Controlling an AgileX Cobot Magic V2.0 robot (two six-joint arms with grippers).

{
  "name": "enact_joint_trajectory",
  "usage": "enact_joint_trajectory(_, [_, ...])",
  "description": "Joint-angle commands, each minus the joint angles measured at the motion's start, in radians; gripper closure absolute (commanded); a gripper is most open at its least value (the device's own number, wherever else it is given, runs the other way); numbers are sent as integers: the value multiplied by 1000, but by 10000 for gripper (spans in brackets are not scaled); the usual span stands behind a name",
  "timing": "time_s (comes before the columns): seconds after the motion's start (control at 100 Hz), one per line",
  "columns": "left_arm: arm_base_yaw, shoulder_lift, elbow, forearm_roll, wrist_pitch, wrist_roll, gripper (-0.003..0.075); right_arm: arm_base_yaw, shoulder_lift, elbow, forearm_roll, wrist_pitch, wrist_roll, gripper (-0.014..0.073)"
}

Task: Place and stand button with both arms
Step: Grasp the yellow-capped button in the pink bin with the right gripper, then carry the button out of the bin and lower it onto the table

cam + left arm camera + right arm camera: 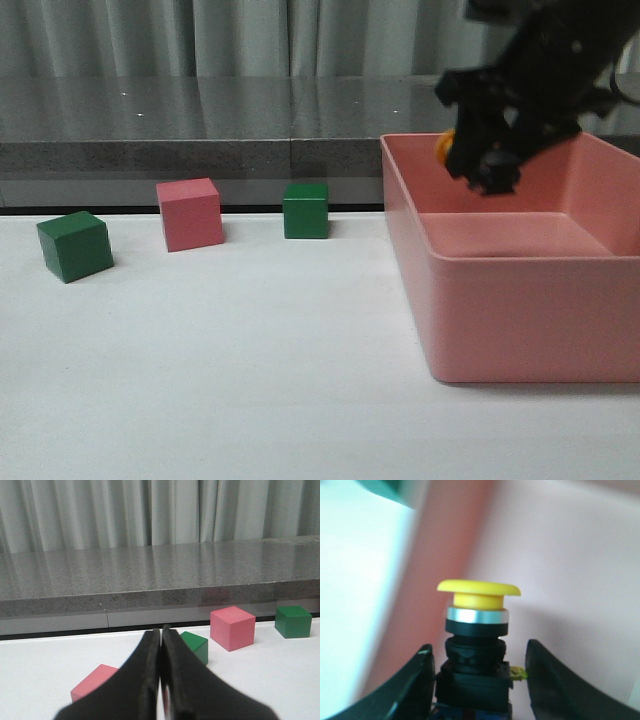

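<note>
Yellow-capped button [477, 645] is clamped in the right gripper [487, 160] jaws, held above the pink bin [520, 330]; placing and standing it remain. The left gripper [161, 680] jaws are closed, empty.

button [478, 625]: yellow cap, silver ring, black body
bin [520, 330]: salmon pink
cubes: two green [75, 246] [305, 210], two pink [190, 214]
table [220, 370]: white
ledge [190, 125]: speckled grey
curtain [125, 512]: pale grey
</note>
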Motion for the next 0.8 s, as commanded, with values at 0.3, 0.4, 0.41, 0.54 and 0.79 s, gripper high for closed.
enact_joint_trajectory(0.3, [0,-30,46,2,-79,-5,740,308,104,-367,30,167,-506,503])
enact_joint_trajectory(0.4, [0,-30,46,2,-79,-5,740,375,179,-395,30,152,-616,503])
enact_joint_trajectory(0.41, [0,-30,46,2,-79,-5,740,383,190,-396,30,150,-622,503])
enact_joint_trajectory(0.54, [0,-30,46,2,-79,-5,740,434,268,-406,29,96,-652,503])
enact_joint_trajectory(0.79, [0,-30,46,2,-79,-5,740,454,352,-406,28,56,-678,403])
